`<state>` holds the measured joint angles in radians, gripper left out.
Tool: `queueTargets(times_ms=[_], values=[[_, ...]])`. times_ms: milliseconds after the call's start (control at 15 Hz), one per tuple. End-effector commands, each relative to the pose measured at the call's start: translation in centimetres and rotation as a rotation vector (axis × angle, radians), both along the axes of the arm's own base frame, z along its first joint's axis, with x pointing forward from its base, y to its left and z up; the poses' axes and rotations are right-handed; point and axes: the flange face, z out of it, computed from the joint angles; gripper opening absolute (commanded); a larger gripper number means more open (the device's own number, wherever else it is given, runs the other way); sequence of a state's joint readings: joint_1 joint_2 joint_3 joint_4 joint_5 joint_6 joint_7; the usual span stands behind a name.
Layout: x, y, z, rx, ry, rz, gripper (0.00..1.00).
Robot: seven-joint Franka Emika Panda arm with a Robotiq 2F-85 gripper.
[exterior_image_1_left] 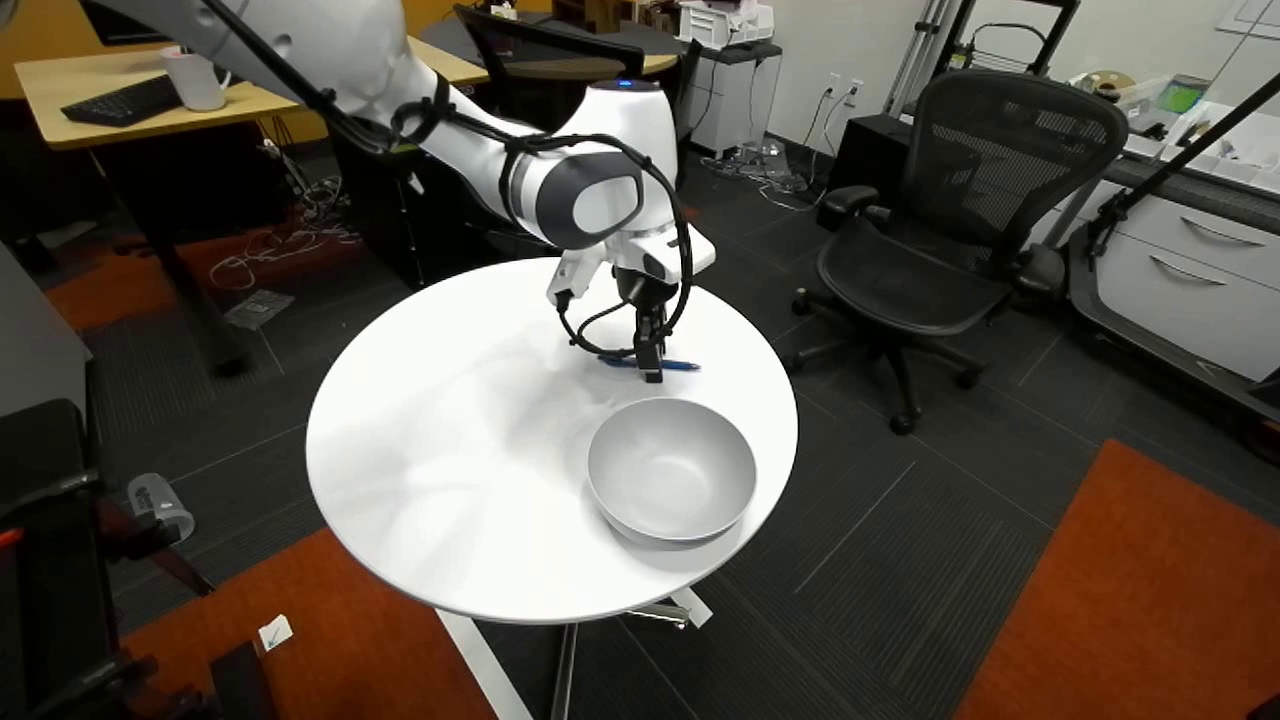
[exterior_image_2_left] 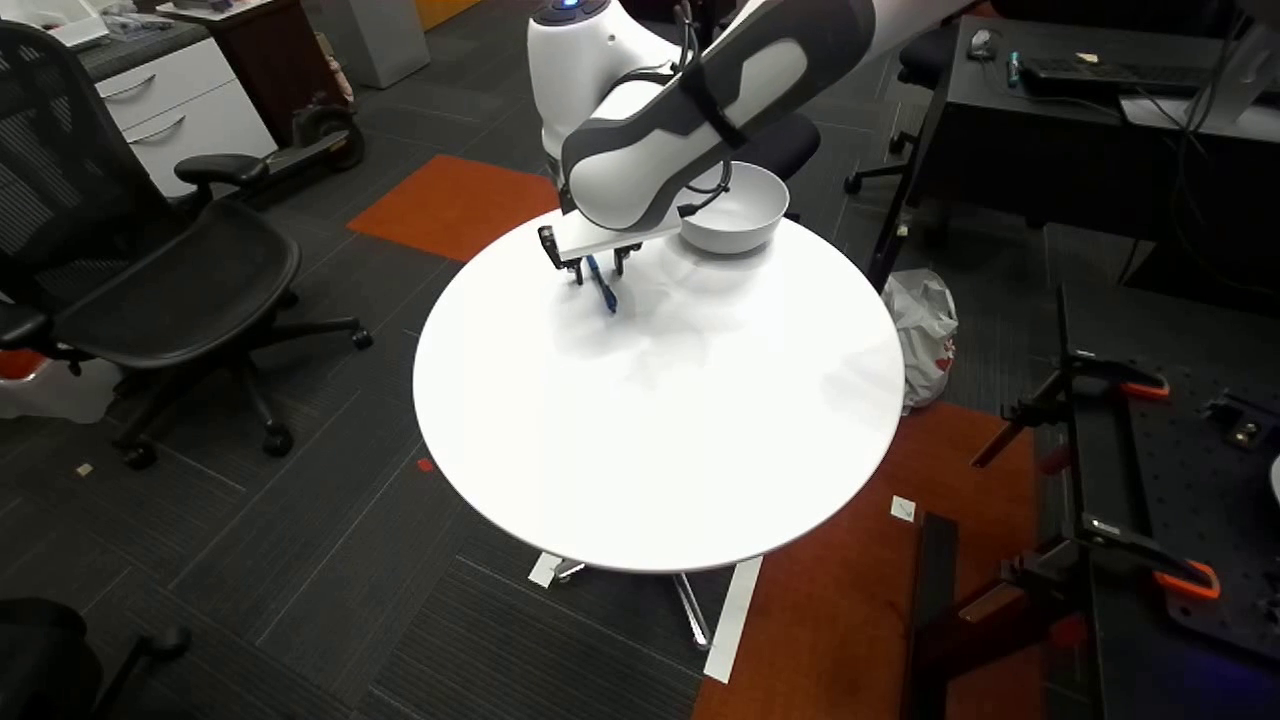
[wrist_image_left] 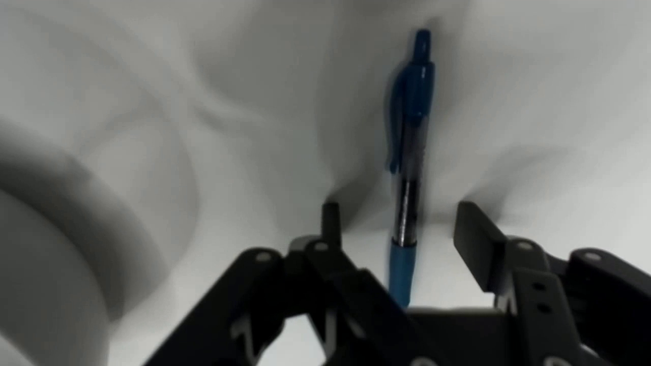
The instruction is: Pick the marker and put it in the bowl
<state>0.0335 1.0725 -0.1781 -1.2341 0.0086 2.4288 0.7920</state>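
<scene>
The marker, a blue pen with a clear middle, lies on the white round table. It shows in both exterior views [exterior_image_1_left: 684,366] [exterior_image_2_left: 604,288] and in the wrist view [wrist_image_left: 408,206]. My gripper [wrist_image_left: 396,216] is open, its two fingers low over the table on either side of the marker. There is a gap between the marker and each finger. The gripper also shows in both exterior views [exterior_image_1_left: 651,372] [exterior_image_2_left: 599,270]. The light grey bowl [exterior_image_1_left: 672,475] stands upright beside the gripper near the table's edge. It shows partly behind the arm in an exterior view [exterior_image_2_left: 735,228] and at the wrist view's left edge [wrist_image_left: 46,284].
The round white table [exterior_image_1_left: 440,470] bears the marker and the bowl. A black office chair [exterior_image_1_left: 960,200] stands on the floor near the table. A desk [exterior_image_1_left: 110,80] with a mug and keyboard is behind the arm. A cable loops along the wrist.
</scene>
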Motion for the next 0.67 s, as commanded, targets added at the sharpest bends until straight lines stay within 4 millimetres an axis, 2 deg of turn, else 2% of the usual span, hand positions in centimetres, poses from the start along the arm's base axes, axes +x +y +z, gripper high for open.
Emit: queueTargets(times_ms=[0, 267, 400, 600], values=[[0.6, -0.3, 0.1, 0.011, -0.011, -0.034, 0.27], [0.7, -0.3, 0.2, 0.016, -0.013, -0.037, 0.00], [0.6, 0.0, 0.7, 0.015, -0.015, -0.037, 0.01], [-0.2, 1.1, 3.3, -0.014, -0.034, -0.019, 0.03]])
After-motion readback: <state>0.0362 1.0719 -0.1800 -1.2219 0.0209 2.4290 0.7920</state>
